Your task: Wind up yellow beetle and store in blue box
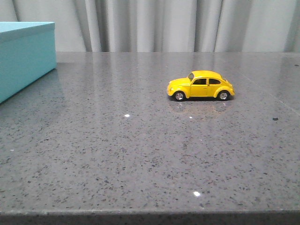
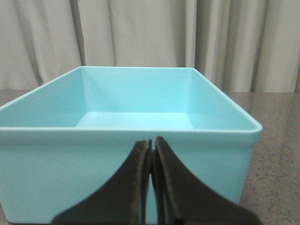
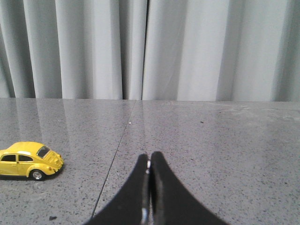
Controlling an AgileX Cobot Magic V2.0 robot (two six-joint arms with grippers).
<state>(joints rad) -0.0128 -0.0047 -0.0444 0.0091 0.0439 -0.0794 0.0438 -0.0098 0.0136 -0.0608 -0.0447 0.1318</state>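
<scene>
The yellow beetle (image 1: 201, 86) stands on its wheels on the grey stone table, right of centre, side-on with its nose to the left. It also shows in the right wrist view (image 3: 29, 160), off to one side of my right gripper (image 3: 150, 155), which is shut and empty, apart from the car. The blue box (image 1: 23, 56) stands at the far left of the table. In the left wrist view it is open-topped and empty (image 2: 47, 159), directly ahead of my left gripper (image 2: 151, 142), which is shut and empty. Neither gripper shows in the front view.
The grey speckled table (image 1: 117, 154) has its front edge at the bottom of the front view. A pale pleated curtain (image 1: 164, 23) hangs behind the table. A seam line crosses the tabletop (image 3: 117, 154) between the car and my right gripper.
</scene>
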